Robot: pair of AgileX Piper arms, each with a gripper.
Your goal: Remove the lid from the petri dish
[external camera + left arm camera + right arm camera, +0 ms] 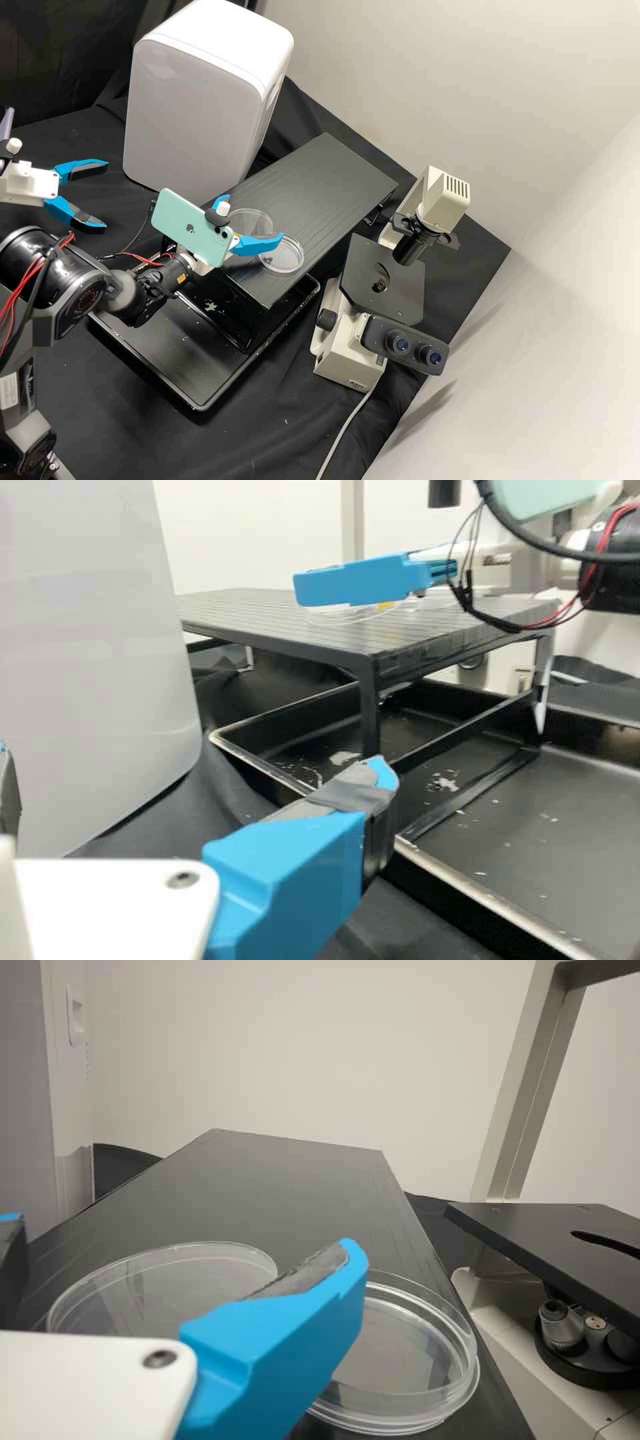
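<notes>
As right hand (253, 217) hovers at lid (150, 1285), dish (283, 257) sits near shelf (320, 180) edge

- In the high view the light is bright and even. The white wall (467, 80) is fully lit, while the black surface (280, 427) stays dark.
- The microscope (387, 293) casts soft grey shadows onto the pale wall to its right, so the light comes from the upper left.
- The ridged platform (313, 180) carries a dull grey sheen.
- In the left wrist view the tray (560, 840) floor reflects pale light.
- In the right wrist view the petri dish (420, 1360) rim catches thin bright lines.
</notes>
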